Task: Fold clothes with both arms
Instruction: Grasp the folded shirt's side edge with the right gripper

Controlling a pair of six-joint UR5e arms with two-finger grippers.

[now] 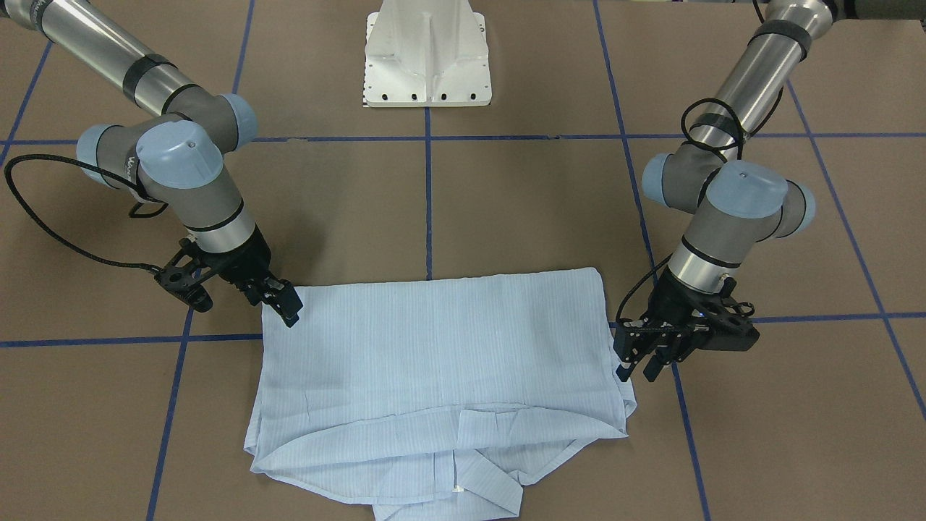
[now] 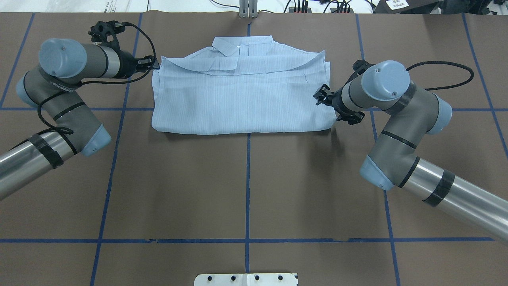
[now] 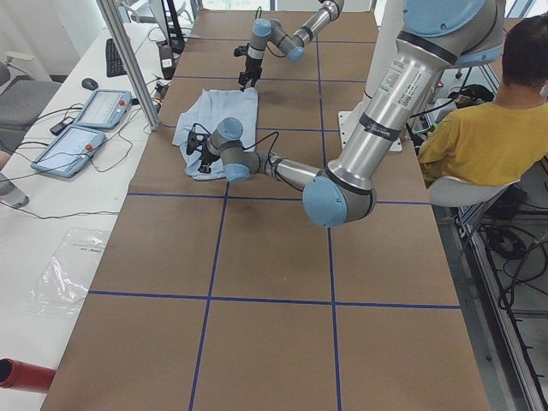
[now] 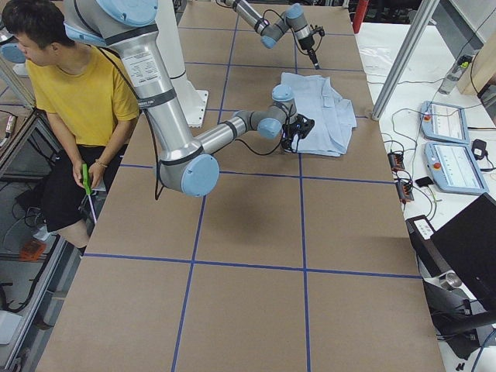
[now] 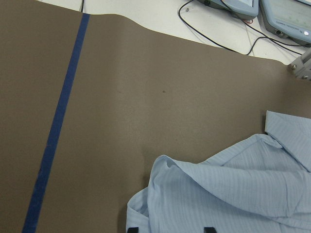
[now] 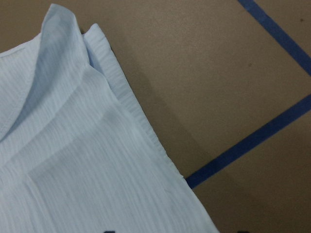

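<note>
The light blue striped shirt (image 2: pixel 242 99) lies folded into a wide rectangle on the brown table, collar at the far side from the robot. It also shows in the front-facing view (image 1: pixel 434 354). My left gripper (image 2: pixel 155 65) is open at the shirt's far left corner, low over the table, and shows in the front-facing view (image 1: pixel 636 370). My right gripper (image 2: pixel 323 97) is open at the shirt's right edge, and shows at its corner in the front-facing view (image 1: pixel 282 305). Both wrist views show shirt fabric (image 5: pixel 233 194) (image 6: pixel 73 160) beneath spread fingertips.
The white pedestal base (image 1: pixel 427 58) stands at the robot's side of the table. Blue tape lines (image 2: pixel 248 178) cross the brown surface. A person in a yellow shirt (image 4: pixel 77 93) sits beside the table. Control pendants (image 3: pixel 86 120) lie past the far edge.
</note>
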